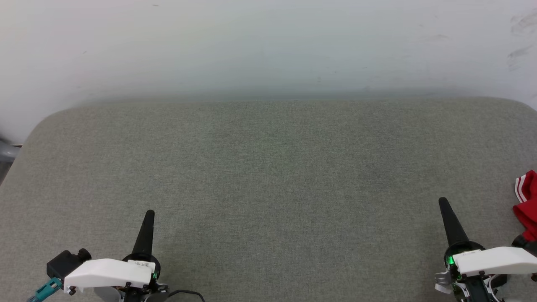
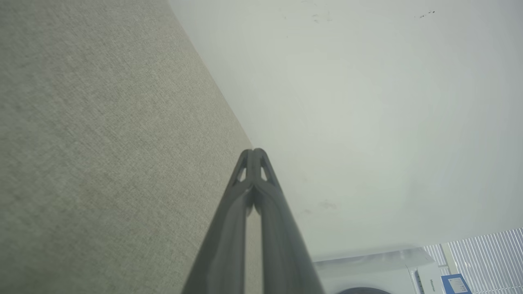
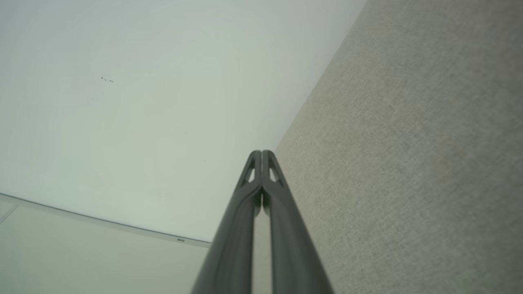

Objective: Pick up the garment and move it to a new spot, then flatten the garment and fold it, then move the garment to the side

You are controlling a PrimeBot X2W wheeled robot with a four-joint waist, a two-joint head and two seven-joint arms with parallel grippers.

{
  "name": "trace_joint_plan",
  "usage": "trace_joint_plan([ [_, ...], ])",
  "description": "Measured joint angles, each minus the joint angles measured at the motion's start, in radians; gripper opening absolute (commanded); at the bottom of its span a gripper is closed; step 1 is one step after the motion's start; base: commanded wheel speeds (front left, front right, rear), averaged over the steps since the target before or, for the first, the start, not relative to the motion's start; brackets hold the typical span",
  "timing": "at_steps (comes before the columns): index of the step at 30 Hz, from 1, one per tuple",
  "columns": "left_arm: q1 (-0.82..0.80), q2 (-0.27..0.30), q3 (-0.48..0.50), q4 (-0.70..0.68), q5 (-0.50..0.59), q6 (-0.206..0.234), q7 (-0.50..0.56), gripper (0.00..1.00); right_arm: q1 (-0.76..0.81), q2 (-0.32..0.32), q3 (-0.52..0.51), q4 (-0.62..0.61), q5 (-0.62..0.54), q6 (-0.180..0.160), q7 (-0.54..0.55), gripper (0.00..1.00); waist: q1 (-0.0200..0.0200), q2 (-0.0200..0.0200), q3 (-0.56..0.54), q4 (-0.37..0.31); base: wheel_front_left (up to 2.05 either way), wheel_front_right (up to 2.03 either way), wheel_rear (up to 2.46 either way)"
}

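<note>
Lying near right hand [image 1: 443, 203] — garment [image 1: 527, 209]

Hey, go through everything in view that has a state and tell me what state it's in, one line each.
Left gripper: shut, empty, above the grey surface.
Right gripper: shut, empty, beside the garment, not touching it.
Garment: crumpled, unfolded, at the surface's right edge, partly out of frame, not held.

left hand [image 1: 149, 214]: dark, tapered; white shell [image 1: 109, 272]; teal plug [image 1: 47, 289] | right hand [image 1: 443, 202]: dark, tapered; green light [image 1: 451, 261]
</note>
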State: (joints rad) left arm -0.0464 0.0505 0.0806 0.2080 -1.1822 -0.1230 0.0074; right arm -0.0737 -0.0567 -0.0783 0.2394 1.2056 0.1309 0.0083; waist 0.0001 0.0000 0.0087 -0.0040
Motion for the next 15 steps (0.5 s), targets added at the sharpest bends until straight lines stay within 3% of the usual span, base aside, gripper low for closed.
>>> trace_joint_plan([
  [15,-0.021,0.0,0.014,0.014,-0.159,-0.001,0.039,0.0,-0.008,0.001,-0.012,0.001,0.148,0.0,0.039,0.0,-0.0001,0.0,-0.002,0.001,0.0,0.0,0.0],
])
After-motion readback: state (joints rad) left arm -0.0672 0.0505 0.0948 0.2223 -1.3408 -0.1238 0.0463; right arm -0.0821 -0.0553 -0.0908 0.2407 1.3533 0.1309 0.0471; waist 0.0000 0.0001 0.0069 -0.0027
